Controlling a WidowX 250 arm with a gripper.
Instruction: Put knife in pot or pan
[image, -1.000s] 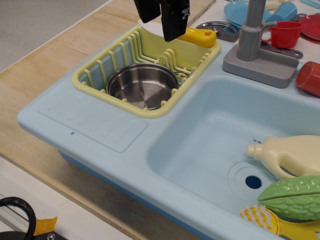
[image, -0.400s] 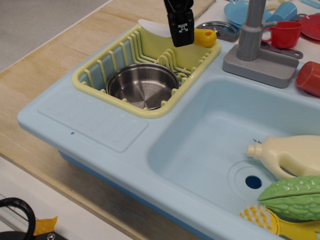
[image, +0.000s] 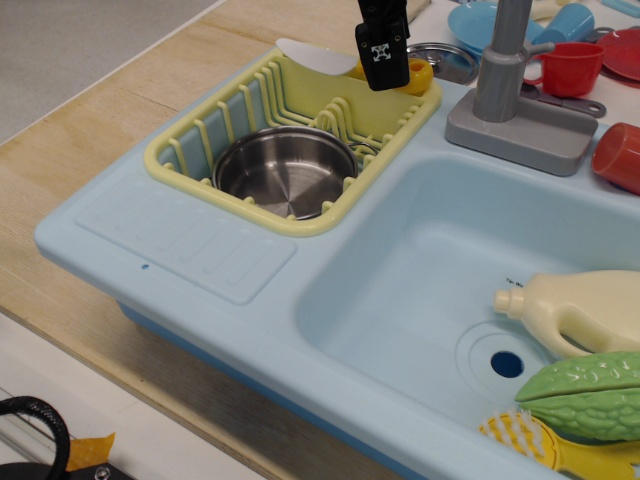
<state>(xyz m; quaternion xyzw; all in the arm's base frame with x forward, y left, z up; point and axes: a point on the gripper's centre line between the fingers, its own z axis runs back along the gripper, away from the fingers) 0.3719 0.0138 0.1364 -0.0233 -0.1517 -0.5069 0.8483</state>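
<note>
The knife lies across the far rim of the yellow dish rack (image: 180, 160). Its whitish blade (image: 312, 55) points left and its yellow handle (image: 418, 74) points right. My gripper (image: 384, 62) hangs slightly tilted over the middle of the handle and hides that part. I see it edge-on, so I cannot tell how the jaws stand or whether they touch the knife. The shiny steel pot (image: 285, 172) sits empty in the near half of the rack, below and left of the gripper.
A grey faucet (image: 505, 70) stands right of the rack. Red cups (image: 572, 66), a blue plate (image: 478, 25) and a metal lid (image: 440, 58) lie behind. The blue sink basin (image: 400, 290) holds a cream bottle (image: 585, 310), a green vegetable (image: 585, 395) and a yellow scrub brush (image: 525, 435).
My gripper has moved right and back along the knife, from over the blade to over the handle's middle. The blade now shows. The knife and pot have not moved.
</note>
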